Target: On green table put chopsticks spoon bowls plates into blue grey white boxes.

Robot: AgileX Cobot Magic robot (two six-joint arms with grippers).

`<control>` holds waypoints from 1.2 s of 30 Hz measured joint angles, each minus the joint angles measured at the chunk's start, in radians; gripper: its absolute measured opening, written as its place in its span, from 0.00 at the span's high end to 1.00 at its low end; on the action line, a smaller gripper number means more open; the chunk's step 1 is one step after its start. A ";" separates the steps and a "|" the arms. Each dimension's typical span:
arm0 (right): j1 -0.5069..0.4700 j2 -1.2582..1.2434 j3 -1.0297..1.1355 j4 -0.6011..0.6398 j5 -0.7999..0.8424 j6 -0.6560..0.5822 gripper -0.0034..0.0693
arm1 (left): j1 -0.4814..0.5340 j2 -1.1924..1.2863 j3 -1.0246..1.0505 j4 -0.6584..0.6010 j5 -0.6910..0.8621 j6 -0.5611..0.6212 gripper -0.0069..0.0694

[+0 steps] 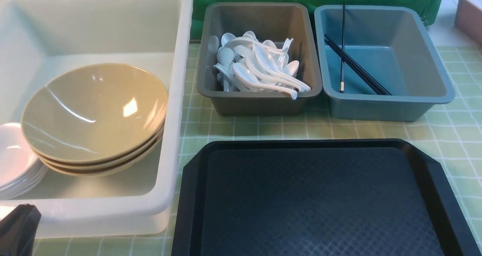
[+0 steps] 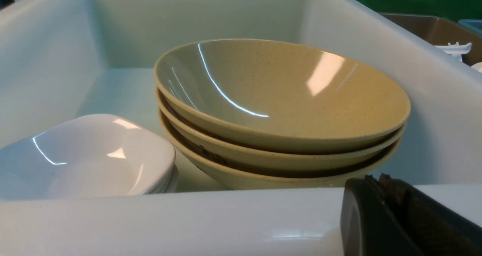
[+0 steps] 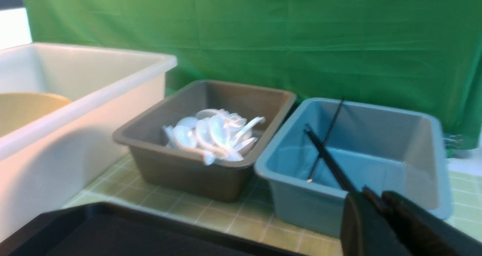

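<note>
Everything the task names already sits in a tub. Taking the grey tub (image 1: pixel 260 60) as landmark: it holds the heap of white spoons (image 1: pixel 260 69); the blue tub (image 1: pixel 384 60) stands just beside it on the robot's right, with the black chopsticks (image 1: pixel 356 69) leaning inside, one stick propped against the far wall; the big white tub (image 1: pixel 177 98) stands just beside it on the robot's left, holding three stacked tan bowls (image 1: pixel 94 116) and, further left, a stack of small white plates (image 1: pixel 15 162). The black tray (image 1: pixel 320 199) lies on the green checked bench (image 1: pixel 463 135) on the near side of the grey tub, with nothing on it.

The left end effector (image 2: pixel 399 218) has its fingers pressed together on nothing and hangs by the near rim of the white tub. The right end effector (image 3: pixel 380 211) shows its fingers together too, empty, on the near side of the blue tub; the chopsticks seen past it look to lie in the tub, not in its grip.

The sorting looks finished, so the step in hand is most likely pulling clear. To do that well, lift each arm straight up before drawing back, so that no finger catches a rolled rim and drags a tub, and so that the propped chopstick is not knocked out.
</note>
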 joint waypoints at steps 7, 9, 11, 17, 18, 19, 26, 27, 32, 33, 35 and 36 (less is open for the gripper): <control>-0.123 -0.003 0.000 0.000 0.000 0.000 0.86 | 0.000 0.000 0.000 0.000 0.000 0.000 0.91; -0.178 -0.005 0.000 0.000 0.000 -0.017 0.86 | 0.000 0.000 0.000 0.000 0.000 0.000 0.91; -0.211 -0.015 0.000 0.000 0.000 -0.027 0.86 | 0.000 0.000 0.000 0.000 0.000 0.000 0.91; -0.284 -0.069 0.007 0.000 0.015 -0.196 0.85 | 0.000 0.000 0.000 0.000 0.000 0.000 0.91; -0.295 -0.076 0.013 0.000 0.028 -0.229 0.85 | 0.000 0.000 0.000 0.000 0.000 0.000 0.91; -0.303 -0.083 0.018 0.000 0.055 -0.259 0.85 | 0.000 0.000 0.000 0.000 0.000 0.000 0.91; -0.317 -0.122 0.113 -0.003 0.258 -0.210 0.84 | 0.000 0.000 0.000 0.000 -0.001 0.000 0.91; -0.317 -0.127 0.139 -0.004 0.272 -0.171 0.84 | 0.000 0.000 0.000 0.000 -0.001 0.000 0.91; -0.317 -0.190 0.237 -0.034 0.297 -0.019 0.83 | 0.000 0.000 0.000 0.000 -0.001 0.000 0.91; -0.317 -0.192 0.237 -0.034 0.295 -0.014 0.83 | 0.000 0.000 0.000 0.000 -0.001 0.000 0.91; -0.317 -0.205 0.238 -0.037 0.294 -0.005 0.83 | 0.000 0.000 0.000 0.000 0.001 0.000 0.91; -0.317 -0.205 0.238 -0.038 0.294 -0.019 0.83 | 0.000 0.000 0.000 0.000 0.000 0.000 0.91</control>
